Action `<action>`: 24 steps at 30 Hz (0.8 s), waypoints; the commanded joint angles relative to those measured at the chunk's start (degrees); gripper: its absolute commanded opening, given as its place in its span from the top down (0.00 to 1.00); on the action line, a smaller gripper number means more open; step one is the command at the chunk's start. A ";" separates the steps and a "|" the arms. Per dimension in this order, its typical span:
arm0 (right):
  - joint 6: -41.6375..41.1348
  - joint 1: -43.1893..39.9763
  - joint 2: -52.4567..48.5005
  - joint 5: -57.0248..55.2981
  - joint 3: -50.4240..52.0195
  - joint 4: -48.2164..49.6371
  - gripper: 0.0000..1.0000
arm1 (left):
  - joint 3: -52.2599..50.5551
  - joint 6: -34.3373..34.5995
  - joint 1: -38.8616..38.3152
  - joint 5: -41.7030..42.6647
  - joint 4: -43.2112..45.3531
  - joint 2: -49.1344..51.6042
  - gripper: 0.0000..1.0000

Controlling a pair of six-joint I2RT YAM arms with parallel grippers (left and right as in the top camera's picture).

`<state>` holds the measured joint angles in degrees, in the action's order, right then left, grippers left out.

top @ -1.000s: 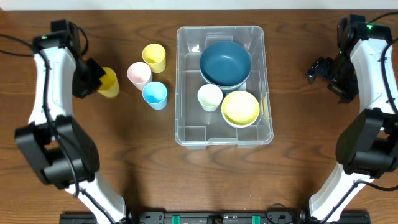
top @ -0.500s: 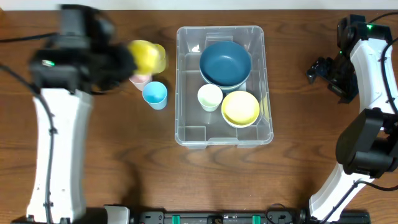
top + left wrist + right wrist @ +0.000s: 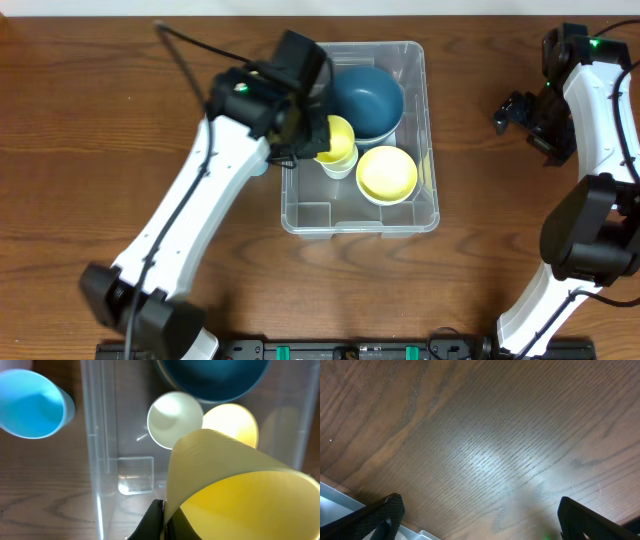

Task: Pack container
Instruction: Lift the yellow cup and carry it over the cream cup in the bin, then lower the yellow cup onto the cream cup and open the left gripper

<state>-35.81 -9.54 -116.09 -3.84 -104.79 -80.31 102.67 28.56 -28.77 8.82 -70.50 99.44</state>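
Where the left arm reaches across the table (image 3: 450, 290), we record the following.

Item 1: container (image 3: 345, 207). Clear rectangular bin at the table's centre, standing upright with its mouth open to the overhead camera.

Item 2: left gripper (image 3: 312, 138). It is over the container's left half, clamped on the wall of a yellow cup (image 3: 336, 133). In the left wrist view the cup (image 3: 235, 485) fills the lower right, with one dark finger (image 3: 156, 519) pressed against its side.

Item 3: white cup (image 3: 175, 419). It stands upright on the container floor, directly under the yellow cup in the overhead view. We cannot tell whether the two touch.

Item 4: dark blue bowl (image 3: 368, 98), in the far part of the container.

Item 5: yellow bowl (image 3: 387, 172), in the container beside the white cup, toward the right wall.

Item 6: blue cup (image 3: 31, 410), on the table just outside the container's left wall.

Item 7: right gripper (image 3: 508, 112). It is well apart from the container on the right, above bare wood, with its fingers spread wide and nothing between them. A pale edge at the lower left of its wrist view is possibly the container's rim.
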 commanded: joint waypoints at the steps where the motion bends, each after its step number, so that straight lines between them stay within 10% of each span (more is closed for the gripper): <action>1: -1.01 0.22 0.92 -0.22 0.07 -0.04 0.01 | -0.44 0.68 -0.57 -1.22 -0.15 2.49 0.94; 24: -1.01 0.22 0.92 -0.22 0.07 -0.04 0.01 | -0.44 0.66 -0.44 -5.81 5.27 11.15 0.94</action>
<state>-35.81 -9.54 -116.09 -3.84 -104.79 -80.31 102.61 28.71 -29.32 4.29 -65.34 109.65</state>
